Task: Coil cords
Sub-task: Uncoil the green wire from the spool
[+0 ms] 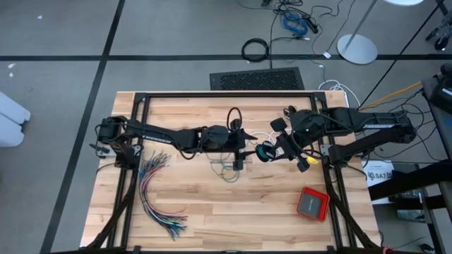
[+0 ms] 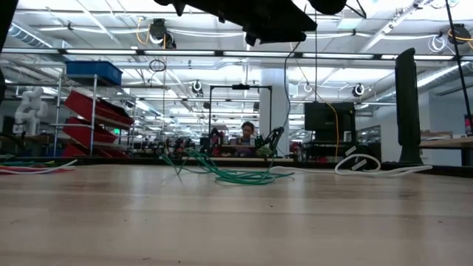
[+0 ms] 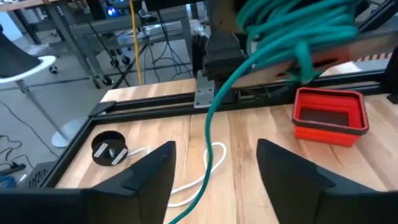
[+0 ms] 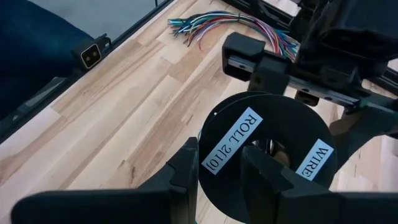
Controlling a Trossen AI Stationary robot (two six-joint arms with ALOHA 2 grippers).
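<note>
Your right claw (image 4: 217, 171) is clamped on a black spool (image 4: 267, 155) raised over the middle of the counter (image 1: 212, 212), with the teal cord (image 3: 292, 31) bunched on it and trailing down to loose loops on the wood. Your left claw (image 3: 214, 174) stands wide and empty just beside that hanging strand. Pinch the strand low, keep it lightly taut and feed it around evenly. The spool's labels read "ROLL 2|10" and "WIRE".

Robotics lab; storage shelves (image 2: 92, 111); monitor (image 2: 325, 117); ceiling strip lights (image 2: 222, 52)
</note>
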